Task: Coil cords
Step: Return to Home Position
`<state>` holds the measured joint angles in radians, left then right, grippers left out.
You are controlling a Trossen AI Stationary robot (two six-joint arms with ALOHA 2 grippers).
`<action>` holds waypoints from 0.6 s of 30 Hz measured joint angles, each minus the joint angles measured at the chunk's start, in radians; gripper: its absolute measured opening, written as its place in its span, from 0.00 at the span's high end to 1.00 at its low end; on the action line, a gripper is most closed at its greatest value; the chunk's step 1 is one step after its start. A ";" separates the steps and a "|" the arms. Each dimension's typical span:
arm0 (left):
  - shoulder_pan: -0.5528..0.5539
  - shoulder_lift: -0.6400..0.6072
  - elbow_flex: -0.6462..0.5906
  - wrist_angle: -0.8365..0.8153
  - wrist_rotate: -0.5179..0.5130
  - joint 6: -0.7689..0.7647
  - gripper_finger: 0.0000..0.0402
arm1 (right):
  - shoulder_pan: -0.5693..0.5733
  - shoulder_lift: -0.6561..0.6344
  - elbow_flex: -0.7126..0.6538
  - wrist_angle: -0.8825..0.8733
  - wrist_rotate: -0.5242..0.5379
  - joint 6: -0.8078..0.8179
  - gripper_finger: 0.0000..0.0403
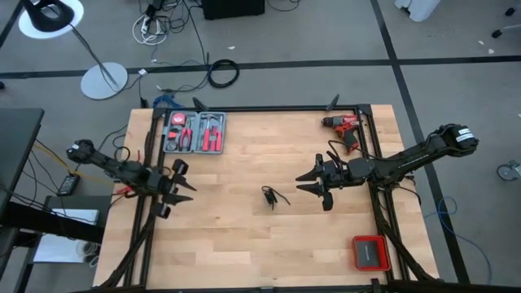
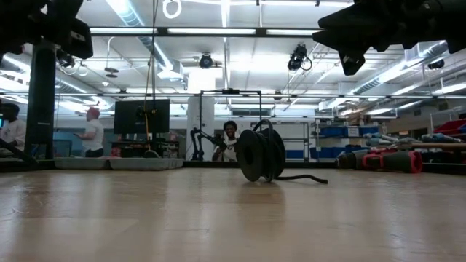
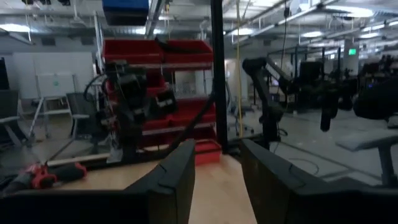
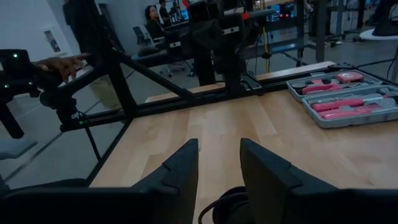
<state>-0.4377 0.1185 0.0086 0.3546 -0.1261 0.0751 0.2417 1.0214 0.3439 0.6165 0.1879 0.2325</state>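
The cord (image 1: 273, 196) is a small black coil on the wooden table's middle. In the low view the cord (image 2: 261, 155) stands on its edge, with a short tail (image 2: 306, 177) lying on the wood beside it. My right gripper (image 1: 303, 183) hangs open above the table, just right of the coil and pointing at it. In the right wrist view the coil (image 4: 229, 202) shows low between the open fingers (image 4: 180, 171), untouched. My left gripper (image 1: 186, 181) is open over the table's left edge, far from the coil, with nothing between its fingers (image 3: 177, 174).
A grey case of pink tools (image 1: 194, 133) lies at the far left, a red drill (image 1: 346, 129) at the far right, and a red box (image 1: 370, 252) at the near right. Black frame rails (image 1: 374, 155) run along the table's sides. People show in the room beyond (image 2: 230, 138).
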 joint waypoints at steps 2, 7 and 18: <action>0.000 -0.025 0.000 -0.005 0.000 0.000 0.67 | 0.000 0.000 0.000 0.000 0.000 0.000 0.71; 0.000 -0.084 0.000 -0.049 -0.001 -0.001 0.67 | 0.000 0.000 0.000 0.000 0.000 0.000 0.71; 0.000 -0.119 0.000 -0.093 -0.002 -0.001 0.67 | 0.000 -0.016 0.000 0.001 0.000 0.000 0.71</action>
<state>-0.4377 -0.0002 0.0081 0.2612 -0.1277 0.0746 0.2417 1.0056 0.3439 0.6174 0.1879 0.2325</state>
